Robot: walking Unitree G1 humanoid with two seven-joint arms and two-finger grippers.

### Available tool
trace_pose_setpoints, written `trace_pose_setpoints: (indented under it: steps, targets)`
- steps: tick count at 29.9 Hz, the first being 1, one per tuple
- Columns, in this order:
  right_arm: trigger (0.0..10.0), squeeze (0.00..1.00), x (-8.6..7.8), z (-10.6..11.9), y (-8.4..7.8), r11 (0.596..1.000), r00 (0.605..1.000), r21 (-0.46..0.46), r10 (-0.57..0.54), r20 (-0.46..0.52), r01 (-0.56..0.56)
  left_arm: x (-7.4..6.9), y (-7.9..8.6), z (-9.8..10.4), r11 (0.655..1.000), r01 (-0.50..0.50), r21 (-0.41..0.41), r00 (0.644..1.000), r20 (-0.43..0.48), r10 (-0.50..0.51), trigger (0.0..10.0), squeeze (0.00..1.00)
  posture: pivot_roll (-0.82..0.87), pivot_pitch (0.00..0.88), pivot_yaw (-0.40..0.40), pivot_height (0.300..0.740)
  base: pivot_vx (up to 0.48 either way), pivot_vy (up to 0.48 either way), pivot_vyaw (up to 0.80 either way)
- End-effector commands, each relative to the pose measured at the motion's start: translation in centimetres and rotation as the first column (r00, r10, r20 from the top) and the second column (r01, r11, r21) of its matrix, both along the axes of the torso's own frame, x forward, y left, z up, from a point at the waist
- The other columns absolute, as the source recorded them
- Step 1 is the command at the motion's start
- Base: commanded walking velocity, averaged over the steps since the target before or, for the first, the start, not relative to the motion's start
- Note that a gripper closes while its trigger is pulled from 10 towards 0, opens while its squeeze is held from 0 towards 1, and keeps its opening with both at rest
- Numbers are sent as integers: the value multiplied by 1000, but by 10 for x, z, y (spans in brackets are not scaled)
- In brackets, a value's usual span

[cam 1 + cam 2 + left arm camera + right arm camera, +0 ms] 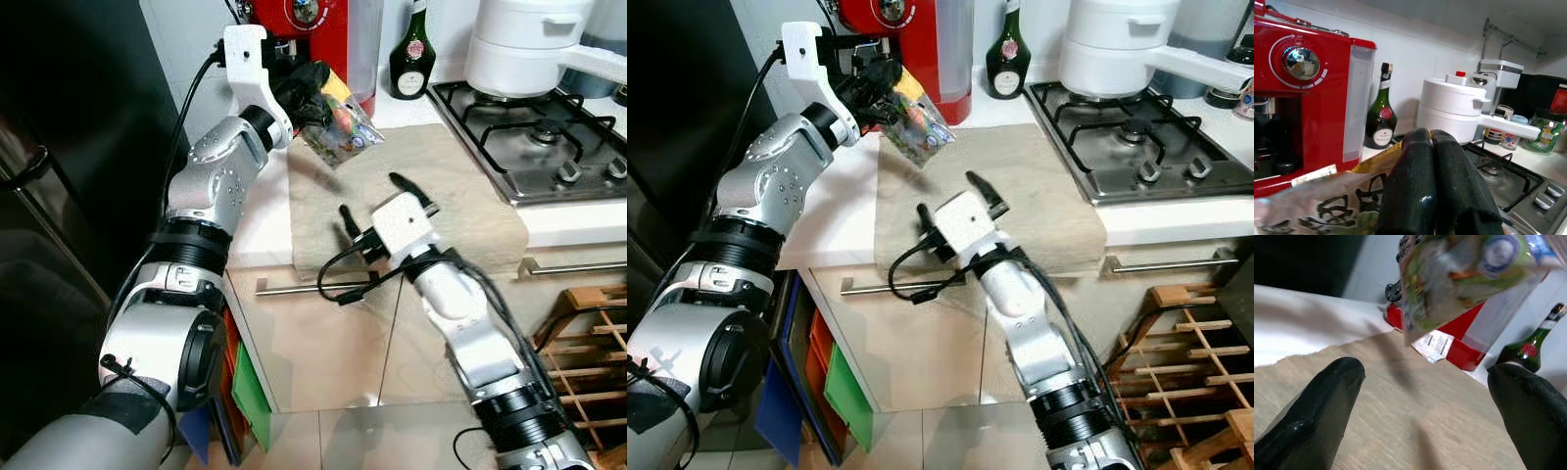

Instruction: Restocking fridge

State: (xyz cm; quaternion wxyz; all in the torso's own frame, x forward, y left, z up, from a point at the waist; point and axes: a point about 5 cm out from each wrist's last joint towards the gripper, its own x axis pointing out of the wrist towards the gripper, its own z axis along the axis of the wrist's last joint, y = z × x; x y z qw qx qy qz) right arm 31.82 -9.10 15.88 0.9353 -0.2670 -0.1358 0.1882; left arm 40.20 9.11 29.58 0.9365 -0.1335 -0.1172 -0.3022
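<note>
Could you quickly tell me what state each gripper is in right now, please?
Left gripper: shut on the food packet, held above the counter.
Right gripper: open, holding nothing, over the beige mat.

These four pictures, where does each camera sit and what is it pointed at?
Head, two eyes: look down at the counter; both silver arms show.
Left wrist: looks along the left tool, shut on a food packet, toward the red machine and bottle.
Right wrist: looks over the beige mat between its open tool.
Shared: packet, bottle, red machine.
</note>
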Motion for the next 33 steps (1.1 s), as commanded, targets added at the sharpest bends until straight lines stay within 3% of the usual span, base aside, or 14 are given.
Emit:
trace_pose_setpoints:
  steps: [1, 8, 16, 19, 24, 28, 33]
  targets:
    - [10000, 0, 5, 10, 6, 998, 994, -66, -14, 109, 21, -1, 2, 19, 1000, -6, -20, 998, 56, 7, 0, 0, -114, 0, 126, 740, 0, 0, 0]
    - [10000, 0, 14, 22, 6, 992, 966, -62, -91, 243, 109, -1, 2, 18, 999, -6, -39, 999, 47, 8, 0, 0, -106, 0, 125, 740, 0, 0, 0]
    - [10000, 0, 26, 21, 7, 989, 960, 18, -146, 239, 146, -5, -1, 23, 997, 15, -70, 998, 59, -11, 0, 0, -100, 0, 122, 740, 0, 0, 0]
    - [10000, 0, 28, 21, 9, 989, 957, 8, -145, 251, 148, -7, -2, 25, 997, 23, -78, 998, 65, -18, 0, 0, -102, 0, 126, 740, 0, 0, 0]
    - [10000, 0, 36, 24, 6, 980, 956, 89, -194, 220, 179, -11, -4, 28, 995, 38, -95, 997, 74, -31, 0, 0, -100, 0, 125, 740, 0, 0, 0]
    - [10000, 0, 43, 27, 4, 950, 967, 251, -221, 125, 184, -15, -6, 32, 993, 59, -106, 995, 89, -49, 0, 0, -99, 0, 125, 740, 0, 0, 0]
    - [10000, 0, 49, 35, 5, 939, 969, 300, -215, 123, 170, -19, -8, 35, 991, 76, -111, 993, 97, -65, 0, 0, -94, 0, 122, 740, 0, 0, 0]
